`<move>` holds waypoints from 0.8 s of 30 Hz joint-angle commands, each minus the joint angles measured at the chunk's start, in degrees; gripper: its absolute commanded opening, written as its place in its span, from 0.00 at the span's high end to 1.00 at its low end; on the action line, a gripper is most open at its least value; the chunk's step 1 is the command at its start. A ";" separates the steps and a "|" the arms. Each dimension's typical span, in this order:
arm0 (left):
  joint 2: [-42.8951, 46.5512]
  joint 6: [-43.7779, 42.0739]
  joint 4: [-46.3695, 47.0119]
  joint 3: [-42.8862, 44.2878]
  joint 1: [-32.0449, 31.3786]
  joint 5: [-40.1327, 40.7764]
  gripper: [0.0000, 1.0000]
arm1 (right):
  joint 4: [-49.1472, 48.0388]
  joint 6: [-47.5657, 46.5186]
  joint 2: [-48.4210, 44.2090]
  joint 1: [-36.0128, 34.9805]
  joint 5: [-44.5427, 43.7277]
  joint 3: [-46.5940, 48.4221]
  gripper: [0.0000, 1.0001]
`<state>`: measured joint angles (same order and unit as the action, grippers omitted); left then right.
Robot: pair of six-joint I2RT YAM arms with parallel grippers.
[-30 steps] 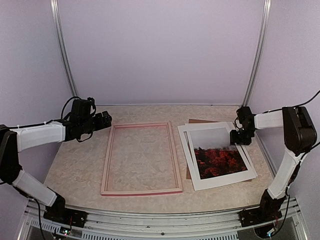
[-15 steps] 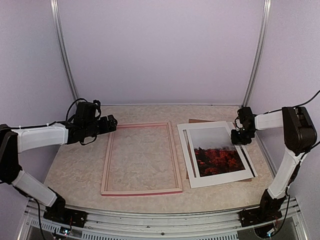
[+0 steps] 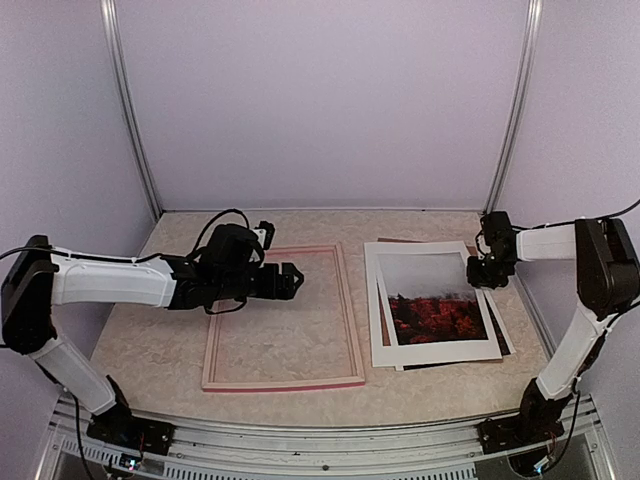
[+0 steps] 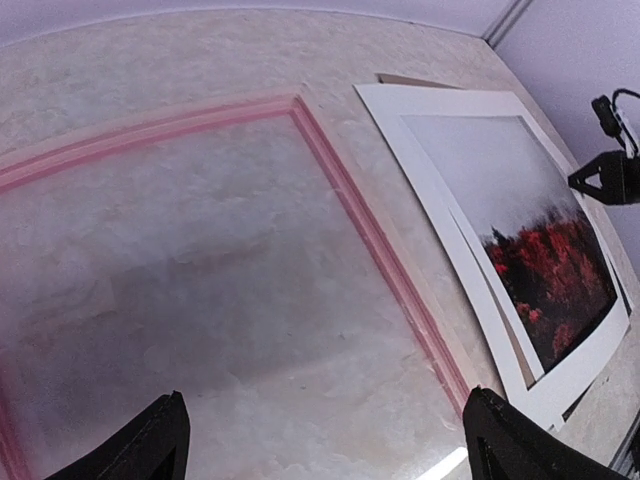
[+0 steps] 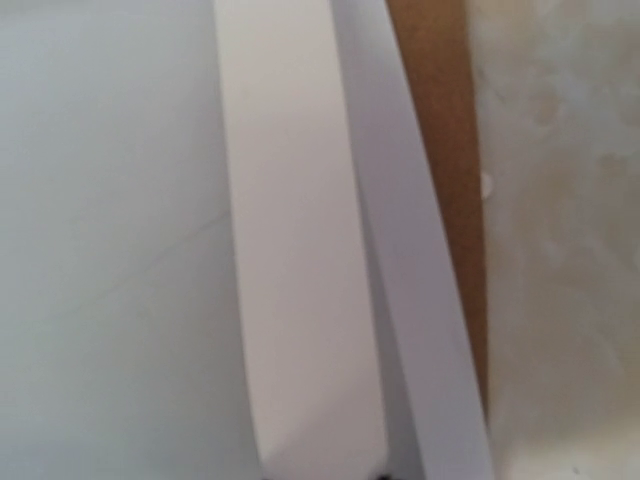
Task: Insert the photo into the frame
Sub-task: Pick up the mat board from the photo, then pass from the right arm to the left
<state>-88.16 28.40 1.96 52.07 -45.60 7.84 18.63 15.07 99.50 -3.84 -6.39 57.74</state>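
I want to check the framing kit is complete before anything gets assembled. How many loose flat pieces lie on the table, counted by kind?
Frame: 1
Photo: 1
White window mat on top of the photo: 1
Brown board at the bottom of the stack: 1
Total: 4

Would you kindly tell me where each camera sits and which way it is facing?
Top external: high behind the bases, looking down; both arms, the frame and the photo show.
Left wrist: above the frame, facing the photo; left gripper fingertips at the bottom corners.
Right wrist: close over the photo's white border and a brown board; no fingers clearly show.
Top and left wrist share frame, photo, right gripper.
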 commanded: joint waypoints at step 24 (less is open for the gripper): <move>-26.89 6.48 5.42 24.73 -9.94 -15.82 0.05 | 6.48 1.52 -15.68 0.86 12.88 2.22 0.83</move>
<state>-111.70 32.88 6.39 72.90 -55.07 -4.56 23.51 16.14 86.32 -3.70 4.43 57.82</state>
